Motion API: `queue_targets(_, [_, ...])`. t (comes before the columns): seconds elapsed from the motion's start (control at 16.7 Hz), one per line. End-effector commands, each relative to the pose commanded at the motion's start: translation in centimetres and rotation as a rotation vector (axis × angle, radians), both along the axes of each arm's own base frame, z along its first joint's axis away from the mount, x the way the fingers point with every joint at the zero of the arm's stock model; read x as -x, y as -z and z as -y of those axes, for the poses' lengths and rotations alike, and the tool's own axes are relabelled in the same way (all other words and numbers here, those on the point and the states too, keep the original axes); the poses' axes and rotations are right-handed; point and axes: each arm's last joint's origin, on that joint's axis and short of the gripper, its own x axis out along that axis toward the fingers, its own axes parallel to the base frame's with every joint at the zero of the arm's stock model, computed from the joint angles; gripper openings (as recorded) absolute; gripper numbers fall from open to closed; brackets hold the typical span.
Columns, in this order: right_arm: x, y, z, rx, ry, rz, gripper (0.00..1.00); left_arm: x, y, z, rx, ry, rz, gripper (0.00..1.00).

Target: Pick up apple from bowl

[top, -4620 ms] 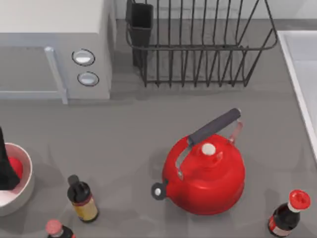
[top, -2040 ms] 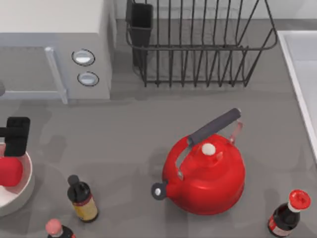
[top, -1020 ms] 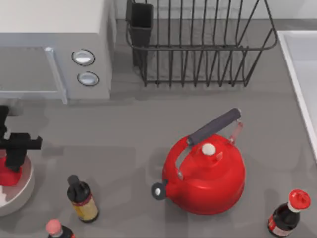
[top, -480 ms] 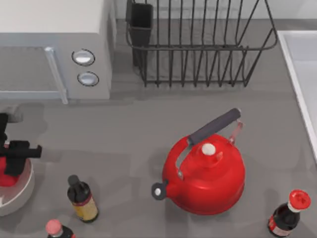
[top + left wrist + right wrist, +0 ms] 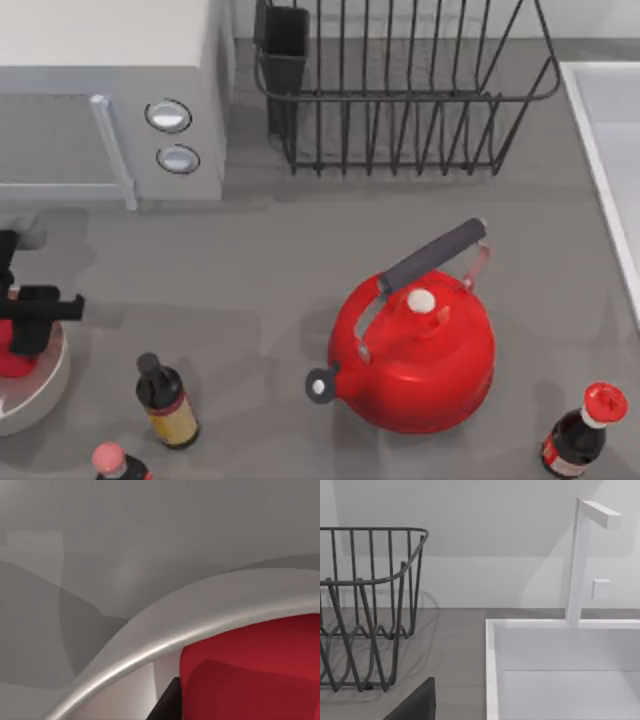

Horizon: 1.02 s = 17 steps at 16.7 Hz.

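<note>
My left gripper point(image 5: 22, 322) hangs over the bowl point(image 5: 45, 385) at the table's point(image 5: 250, 270) left edge, jaws closed on the apple point(image 5: 12, 360), which sits above the bowl's pale inside. In the left wrist view the apple point(image 5: 255, 670) lies just within the bowl's thick rim point(image 5: 200, 625).
</note>
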Motion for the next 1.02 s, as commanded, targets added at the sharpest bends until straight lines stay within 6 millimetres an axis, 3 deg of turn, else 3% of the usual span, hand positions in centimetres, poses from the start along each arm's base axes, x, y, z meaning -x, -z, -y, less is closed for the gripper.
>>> queue_targets(0.36, [0.0, 0.0, 0.0, 0.0, 0.0, 0.0, 1.0, 0.0, 0.0, 0.0, 0.0, 0.0, 0.0, 0.02])
queue_targets(0.84, [0.0, 0.0, 0.0, 0.0, 0.0, 0.0, 1.0, 0.0, 0.0, 0.0, 0.0, 0.0, 0.0, 0.0])
queue_targets(0.9, [0.0, 0.0, 0.0, 0.0, 0.0, 0.0, 1.0, 1.2, -4.4, -0.1, -0.013, 0.017, 0.055, 0.0])
queue_targets(1.02, [0.0, 0.0, 0.0, 0.0, 0.0, 0.0, 1.0, 1.0, -4.7, -0.1, -0.013, 0.017, 0.053, 0.0])
